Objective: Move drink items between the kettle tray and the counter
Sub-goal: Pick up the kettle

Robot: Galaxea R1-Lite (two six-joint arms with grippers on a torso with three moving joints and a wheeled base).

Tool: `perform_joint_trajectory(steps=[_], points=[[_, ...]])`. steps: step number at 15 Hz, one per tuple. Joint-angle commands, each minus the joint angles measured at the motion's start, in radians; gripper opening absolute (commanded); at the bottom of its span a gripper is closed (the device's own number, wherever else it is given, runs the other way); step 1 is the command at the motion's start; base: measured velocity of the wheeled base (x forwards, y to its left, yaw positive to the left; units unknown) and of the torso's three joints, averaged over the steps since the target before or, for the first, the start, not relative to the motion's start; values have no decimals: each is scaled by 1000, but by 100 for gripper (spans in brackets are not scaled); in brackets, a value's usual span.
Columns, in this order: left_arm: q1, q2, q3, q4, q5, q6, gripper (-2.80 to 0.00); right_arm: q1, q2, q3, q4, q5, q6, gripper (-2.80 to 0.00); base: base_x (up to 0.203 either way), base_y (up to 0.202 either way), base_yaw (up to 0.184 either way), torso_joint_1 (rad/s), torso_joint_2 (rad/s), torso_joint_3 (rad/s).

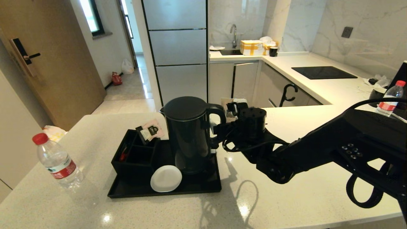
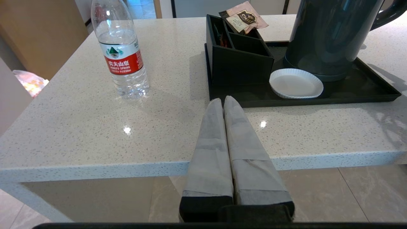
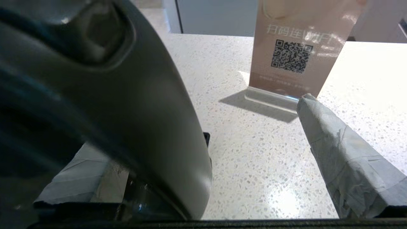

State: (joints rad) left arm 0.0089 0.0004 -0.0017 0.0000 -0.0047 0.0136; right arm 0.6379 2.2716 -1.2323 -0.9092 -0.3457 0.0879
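While the kettle tray [image 1: 203, 187] lies mid-counter, its compartmented box [image 1: 133, 159] at 9 o'clock holds tea sachets [image 1: 151, 129] poking up from the rear cells. A white coaster [image 1: 165, 178] rests at the tray's 6 o'clock, and the black kettle [image 1: 187, 133] stands on its base toward 3 o'clock, handle pointing right.

Right gripper [image 1: 219, 135] sits at the handle with its jaws spread wide; in the right wrist view the handle [image 3: 133, 105] lies between the taped fingers [image 3: 343, 152], not pinched.

One water bottle [image 1: 57, 160] stands upright on the counter [image 1: 286, 197], well apart at the tray's 9 o'clock near the left edge. Bare worktop runs from the tray to the near edge at 6 o'clock.

Left gripper [image 2: 224, 103] hangs off that edge, fingers pressed together, empty.
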Motion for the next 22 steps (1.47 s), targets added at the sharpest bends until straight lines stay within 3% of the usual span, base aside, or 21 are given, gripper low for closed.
perform_joint_trajectory(steps=[1,12,13,14,22], points=[[0,-2,0,0,0,0,-280,0,28,-25,-5,-7,-3,0,0,0,0,0,0,0],[0,-2,0,0,0,0,-280,0,82,-38,-111,-73,-89,0,0,0,0,0,0,0],[0,-2,0,0,0,0,-280,0,82,-38,-111,-73,-89,-229,0,0,0,0,0,0],[0,-2,0,0,0,0,-280,0,82,-38,-111,-73,-89,-280,0,0,0,0,0,0],[0,-2,0,0,0,0,-280,0,78,-52,-109,-95,-99,-280,0,0,0,0,0,0]])
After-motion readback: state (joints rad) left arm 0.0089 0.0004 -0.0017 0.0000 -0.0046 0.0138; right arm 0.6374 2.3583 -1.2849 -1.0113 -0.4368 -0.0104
